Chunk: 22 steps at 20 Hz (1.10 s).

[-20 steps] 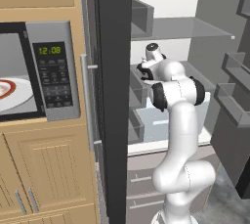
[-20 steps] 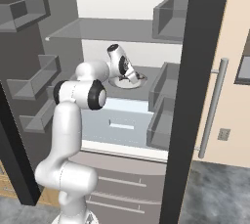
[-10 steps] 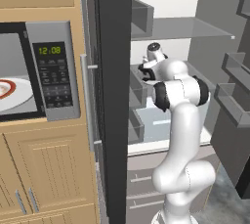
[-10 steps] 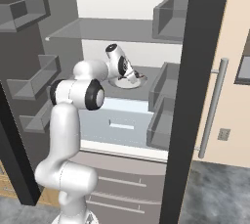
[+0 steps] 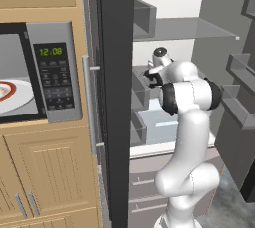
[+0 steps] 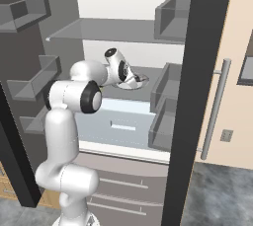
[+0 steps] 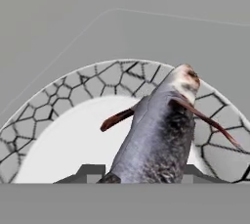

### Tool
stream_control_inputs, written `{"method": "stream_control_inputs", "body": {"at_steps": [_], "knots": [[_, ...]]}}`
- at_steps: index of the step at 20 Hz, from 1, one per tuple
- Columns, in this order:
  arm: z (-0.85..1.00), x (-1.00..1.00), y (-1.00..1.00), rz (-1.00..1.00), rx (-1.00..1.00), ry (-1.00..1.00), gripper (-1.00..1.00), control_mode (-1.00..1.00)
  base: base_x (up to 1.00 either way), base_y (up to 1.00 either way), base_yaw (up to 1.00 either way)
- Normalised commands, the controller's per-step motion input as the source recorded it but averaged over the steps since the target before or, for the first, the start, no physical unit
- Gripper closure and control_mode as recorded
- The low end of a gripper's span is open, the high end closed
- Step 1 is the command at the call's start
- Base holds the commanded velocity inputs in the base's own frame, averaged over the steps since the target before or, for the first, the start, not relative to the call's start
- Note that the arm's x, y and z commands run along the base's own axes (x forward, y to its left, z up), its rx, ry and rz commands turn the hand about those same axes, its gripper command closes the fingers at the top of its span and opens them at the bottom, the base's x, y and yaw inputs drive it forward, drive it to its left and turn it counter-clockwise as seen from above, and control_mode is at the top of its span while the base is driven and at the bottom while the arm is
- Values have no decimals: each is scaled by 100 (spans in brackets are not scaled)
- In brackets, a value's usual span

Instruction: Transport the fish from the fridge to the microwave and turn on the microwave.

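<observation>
Fridge (image 6: 59, 27) interior takes up the middle of the right base view, grey, with glass shelves, door bins and a pale blue-grey drawer (image 6: 121, 126) at centre. Its dark door edge runs down the middle of the left base view, and the microwave (image 5: 47, 75) sits at the left edge there, green clock lit, a white plate (image 5: 10, 95) behind its window. On the fridge shelf, at centre of the right base view, lies a plate (image 7: 63, 135) with a cracked-stone grey rim and white middle. The fish (image 7: 156, 137) lies on it, silvery grey, speckled, with reddish-brown fins; its long axis runs from bottom centre to upper right of the hand view. The gripper (image 7: 141, 176) has its jaws clamped on the fish's near end.
</observation>
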Motion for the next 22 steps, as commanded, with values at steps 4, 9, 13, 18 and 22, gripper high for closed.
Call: {"method": "stream_control_inputs", "body": {"at_steps": [4, 9, 13, 18, 22], "knots": [[39, -47, -9, 0, 4, 0, 100, -100, 0, 0, 0], [23, -56, -5, 0, 2, 0, 100, -100, 0, 0, 0], [4, -62, -1, 1, 0, 0, 100, -100, 0, 0, 0], [14, -65, 0, 3, 0, 0, 100, -100, 0, 0, 0], [29, -65, 0, 7, 0, 0, 100, -100, 0, 0, 0]]}}
